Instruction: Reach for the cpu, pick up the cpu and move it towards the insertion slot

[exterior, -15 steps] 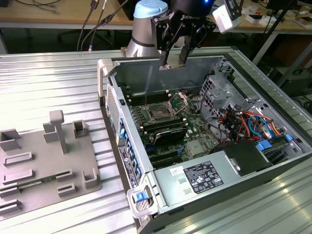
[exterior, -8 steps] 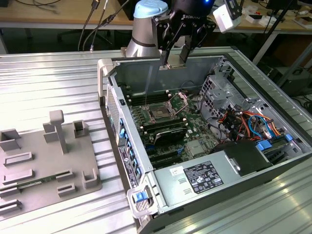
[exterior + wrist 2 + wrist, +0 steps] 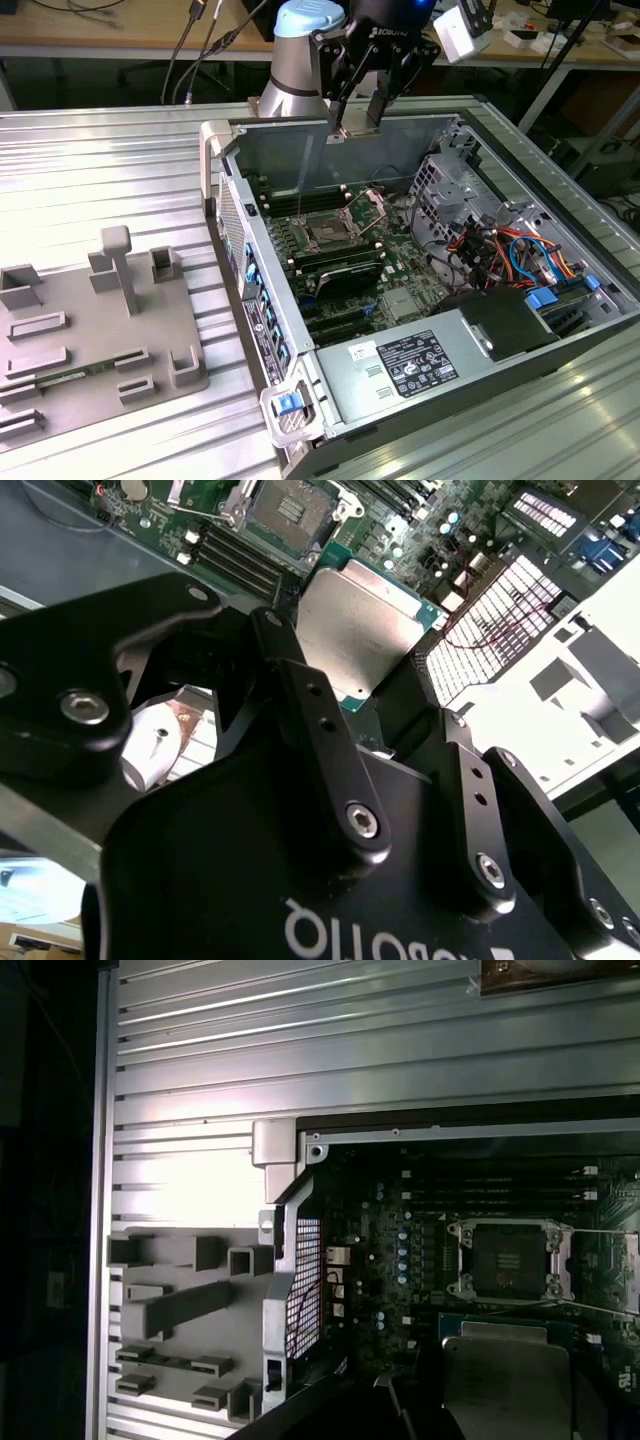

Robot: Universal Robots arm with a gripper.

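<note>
In the exterior view my gripper (image 3: pixel 358 118) hangs above the open computer case, over its far part. It is shut on the cpu (image 3: pixel 356 128), a flat square chip with a pale silvery top. The second wrist view shows the cpu (image 3: pixel 358 630) pinched by its edges between the black fingers (image 3: pixel 282 650). In the first wrist view the cpu (image 3: pixel 505 1380) hovers beside the insertion slot (image 3: pixel 510 1260). The insertion slot (image 3: pixel 328 233) is a square socket with a dark centre and silver frame on the green board, below and nearer than the gripper. Its bracket stands open (image 3: pixel 290 505).
The case walls (image 3: pixel 225 190) ring the board. A drive cage (image 3: pixel 450 180), coloured cables (image 3: pixel 505 250) and a power supply (image 3: pixel 400 370) fill the exterior view's right and near side. A grey fixture tray (image 3: pixel 90 320) lies on the ribbed metal table (image 3: pixel 100 170) at the left.
</note>
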